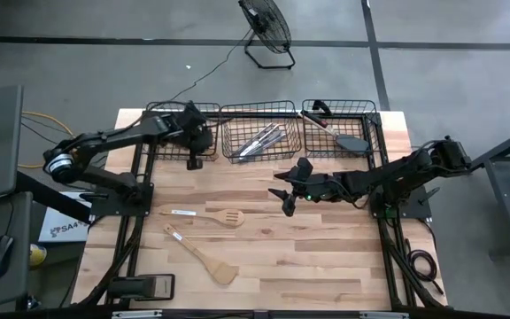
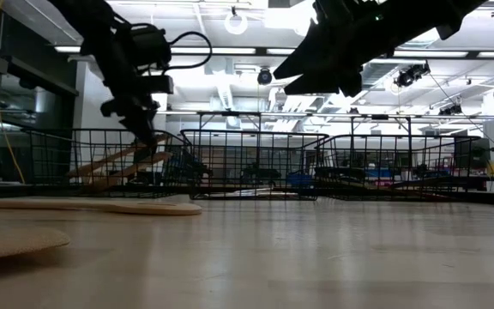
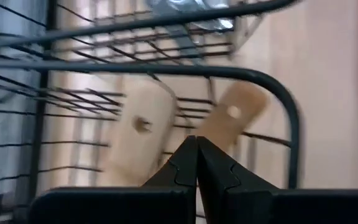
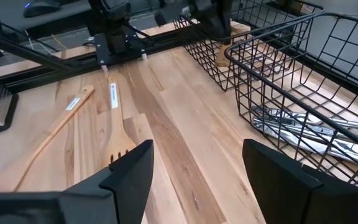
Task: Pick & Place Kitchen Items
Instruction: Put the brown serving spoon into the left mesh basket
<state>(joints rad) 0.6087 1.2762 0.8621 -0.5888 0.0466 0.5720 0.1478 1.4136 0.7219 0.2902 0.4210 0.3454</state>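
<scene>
Two light wooden utensils lie flat on the table: a slotted spatula (image 1: 209, 215) (image 4: 114, 121) and a plain spatula (image 1: 204, 256) (image 4: 51, 134). My right gripper (image 1: 286, 200) (image 4: 194, 168) is open and empty above the table's middle, to the right of them. My left gripper (image 1: 193, 162) (image 3: 196, 168) is shut and empty at the near right corner of the left wire basket (image 1: 162, 111), which holds wooden utensils (image 3: 143, 127) (image 2: 110, 163) leaning inside. Silver tongs (image 1: 259, 140) (image 4: 303, 134) lie in the middle basket. A dark turner (image 1: 352, 142) with a red-ended handle lies in the right basket.
Three black wire baskets stand in a row along the table's far edge: left, middle (image 1: 228, 158) and right (image 1: 374, 113). Bare wood lies at the near side and to the right (image 1: 326, 257). A floor fan (image 1: 266, 27) stands beyond the table.
</scene>
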